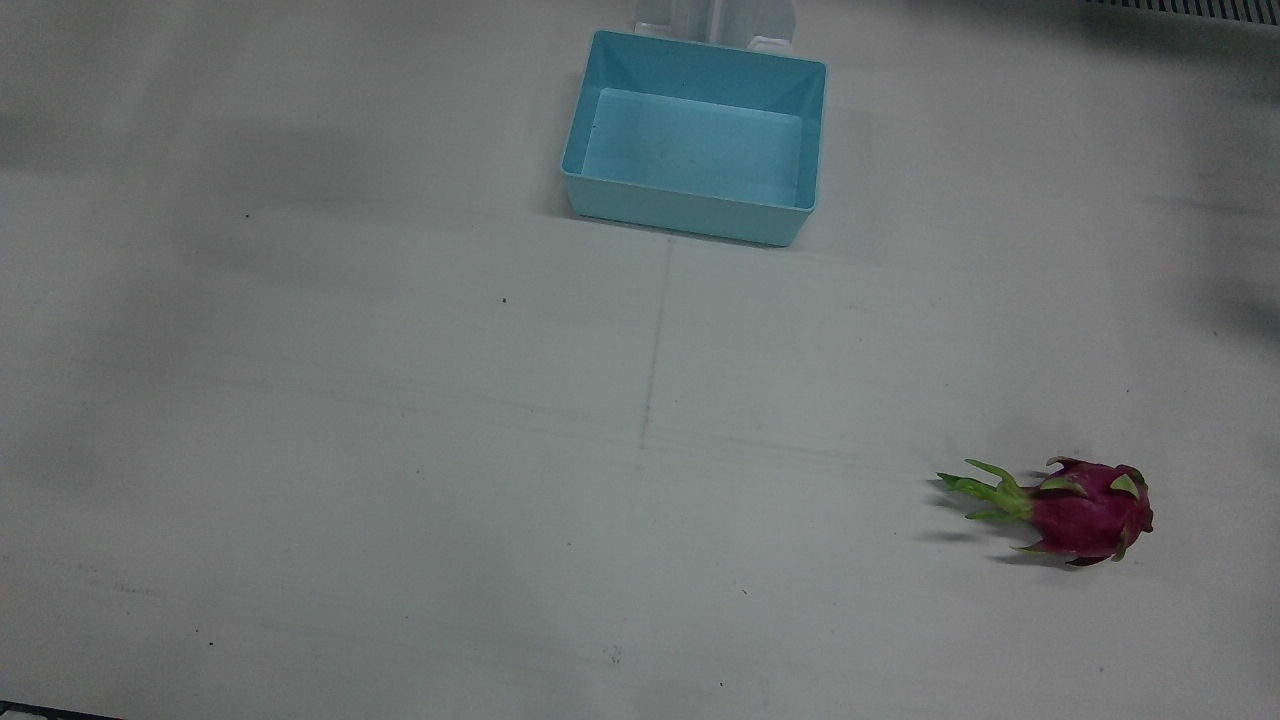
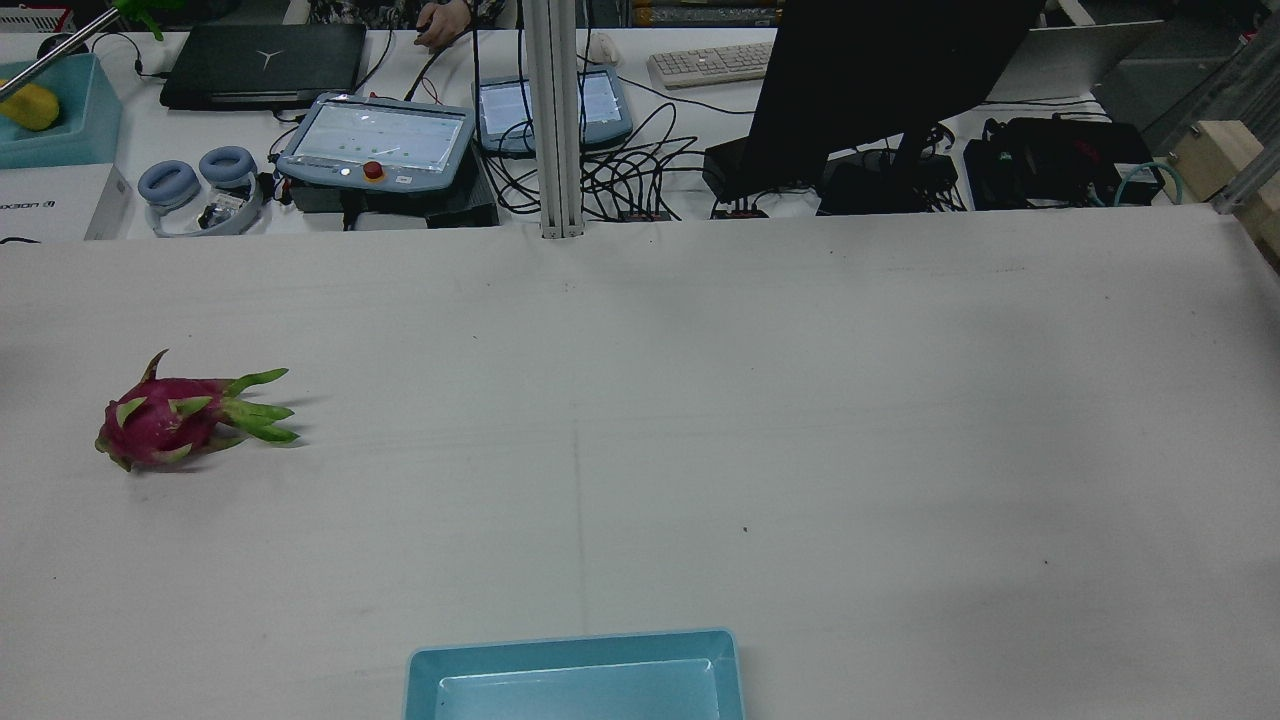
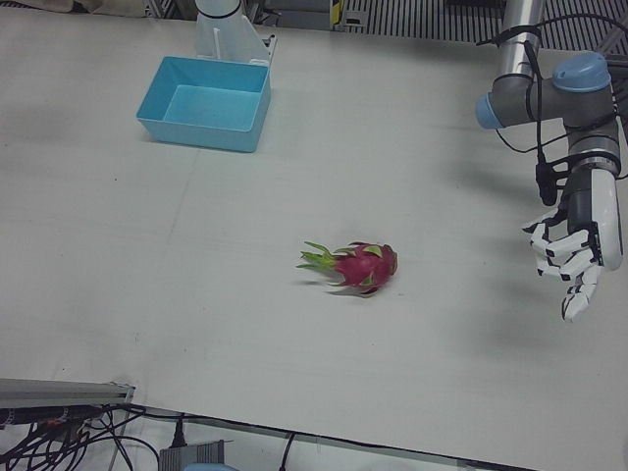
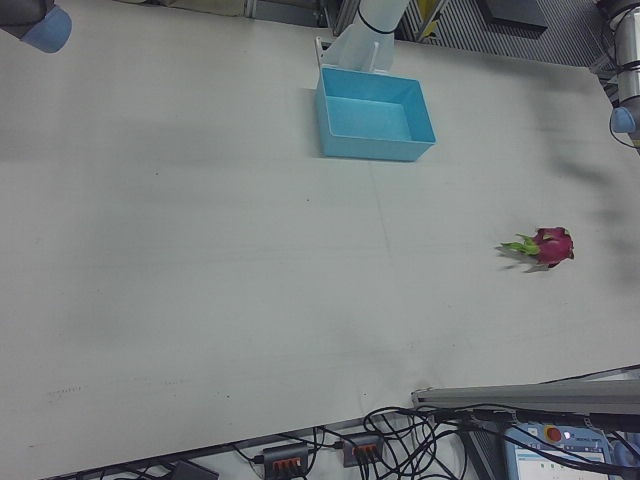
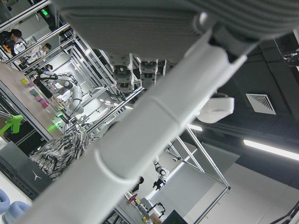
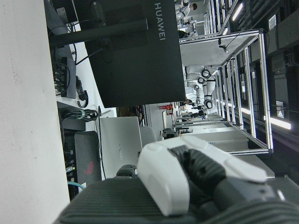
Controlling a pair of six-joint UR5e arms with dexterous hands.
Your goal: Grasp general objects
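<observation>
A magenta dragon fruit (image 3: pixel 363 267) with green leafy tips lies on its side on my white worktop (image 3: pixel 196 245), well apart from the empty blue bin (image 3: pixel 206 103) near my base. My left hand (image 3: pixel 574 250) hangs above the worktop off to the fruit's side, fingers spread and holding nothing. My right hand (image 6: pixel 196 177) shows only partly (seen only by its own camera), so I cannot tell whether it is open or closed, but it is holding nothing.

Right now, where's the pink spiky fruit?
The dragon fruit lies on the white table, on the robot's left side, far from the blue bin. The left hand hangs off to its side, not touching it.
</observation>
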